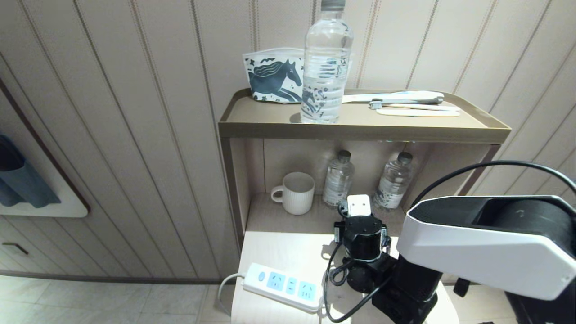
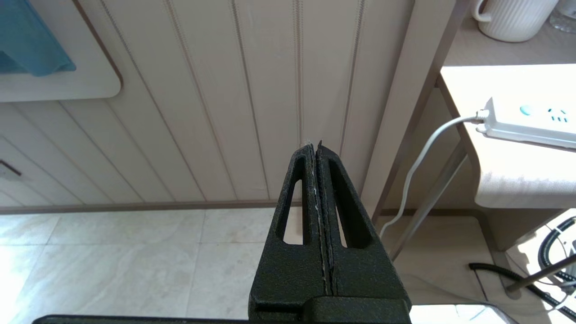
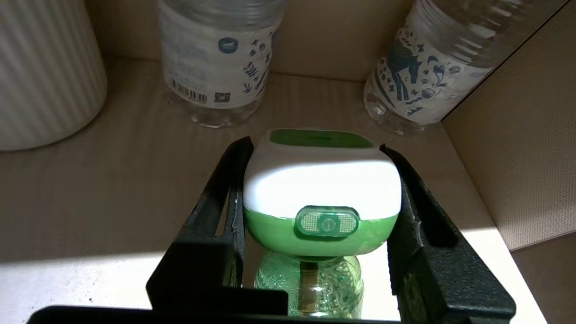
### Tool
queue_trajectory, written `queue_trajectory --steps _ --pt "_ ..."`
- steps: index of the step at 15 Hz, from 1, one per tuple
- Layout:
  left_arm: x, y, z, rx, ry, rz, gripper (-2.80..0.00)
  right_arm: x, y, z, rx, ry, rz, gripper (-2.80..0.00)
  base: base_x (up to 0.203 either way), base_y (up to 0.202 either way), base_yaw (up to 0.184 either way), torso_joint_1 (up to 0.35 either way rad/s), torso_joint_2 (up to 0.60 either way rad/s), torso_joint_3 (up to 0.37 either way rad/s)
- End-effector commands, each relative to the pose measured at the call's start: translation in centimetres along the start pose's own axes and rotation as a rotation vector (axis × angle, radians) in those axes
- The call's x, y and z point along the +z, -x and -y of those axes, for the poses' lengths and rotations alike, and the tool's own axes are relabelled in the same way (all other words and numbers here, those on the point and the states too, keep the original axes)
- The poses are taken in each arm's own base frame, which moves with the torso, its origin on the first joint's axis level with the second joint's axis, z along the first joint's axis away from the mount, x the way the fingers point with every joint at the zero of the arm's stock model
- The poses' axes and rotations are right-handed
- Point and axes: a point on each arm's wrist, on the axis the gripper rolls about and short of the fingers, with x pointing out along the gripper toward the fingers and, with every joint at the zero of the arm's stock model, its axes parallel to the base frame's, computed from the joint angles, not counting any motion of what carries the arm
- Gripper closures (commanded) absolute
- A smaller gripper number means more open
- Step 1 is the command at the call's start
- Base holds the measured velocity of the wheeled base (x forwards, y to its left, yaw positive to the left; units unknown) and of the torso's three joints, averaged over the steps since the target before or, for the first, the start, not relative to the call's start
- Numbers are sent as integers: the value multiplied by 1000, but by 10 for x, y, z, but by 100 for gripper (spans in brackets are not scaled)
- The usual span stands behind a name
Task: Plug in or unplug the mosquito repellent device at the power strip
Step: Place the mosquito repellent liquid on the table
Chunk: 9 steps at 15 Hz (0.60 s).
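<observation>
Right gripper (image 3: 315,198) grips the repellent device (image 3: 321,180), fingers clamped on both sides, above the worktop (image 1: 279,247). Power strip (image 1: 283,283) lies near-left, sockets empty. Left gripper (image 2: 317,155) closed, parked.

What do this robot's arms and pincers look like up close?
The right arm has a big white and black shell, a round black wrist and loose black cables. The left gripper and the right gripper each have two rough matt-black fingers, tapered, with long slots cut through them.

Hard sunlight glares on the table (image 1: 279,252), perhaps overexposed; shelf recess shadowed.
</observation>
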Motion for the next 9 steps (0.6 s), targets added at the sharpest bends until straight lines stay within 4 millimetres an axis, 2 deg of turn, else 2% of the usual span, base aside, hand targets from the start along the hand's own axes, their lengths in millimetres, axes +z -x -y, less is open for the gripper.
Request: queue_trajectory --steps 1,3,9 --pt "0 0 0 0 0 -1 0 -11 3 -3 7 21 -16 0 0 0 0 0 0 0" --pt "0 0 0 0 0 -1 0 -19 6 0 8 45 -37 0 0 0 0 0 0 0" --pt "0 0 0 0 0 -1 0 -27 22 20 9 67 -58 0 0 0 0 0 0 0"
